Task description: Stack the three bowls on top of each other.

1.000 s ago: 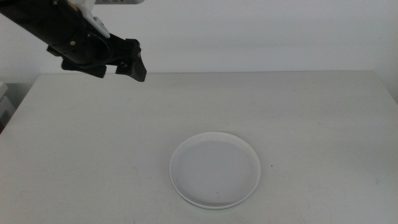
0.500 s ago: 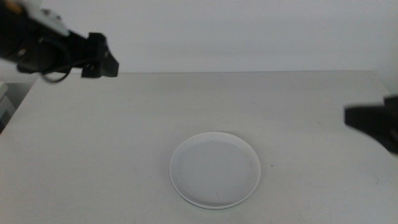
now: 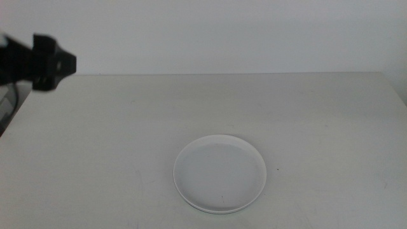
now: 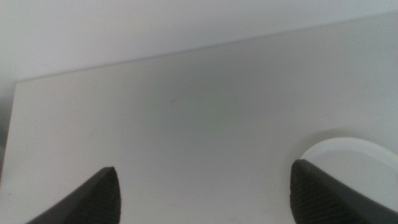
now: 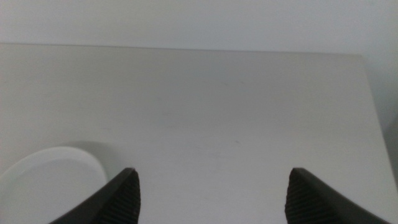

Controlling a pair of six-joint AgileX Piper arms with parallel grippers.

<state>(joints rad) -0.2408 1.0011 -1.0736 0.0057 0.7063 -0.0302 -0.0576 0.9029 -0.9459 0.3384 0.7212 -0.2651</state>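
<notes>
A white bowl (image 3: 220, 172) lies on the table, a little right of the middle and near the front. A thin second rim shows under its near edge. No mint green or grey bowl shows as its own thing. The white bowl also shows in the left wrist view (image 4: 351, 158) and in the right wrist view (image 5: 50, 177). My left gripper (image 3: 63, 62) hangs high at the far left, well away from the bowl. In its own view it (image 4: 204, 169) is open and empty. My right gripper (image 5: 212, 172) is open and empty and is out of the middle view.
The table (image 3: 127, 140) is pale and plain, with a white wall behind it. Its back edge (image 3: 222, 74) runs across the picture. Its right edge shows in the right wrist view (image 5: 373, 124).
My left gripper has drawn back leftward, from above the table's back left to the picture's left edge. My right gripper showed at the right edge half a second ago and has left the view.
</notes>
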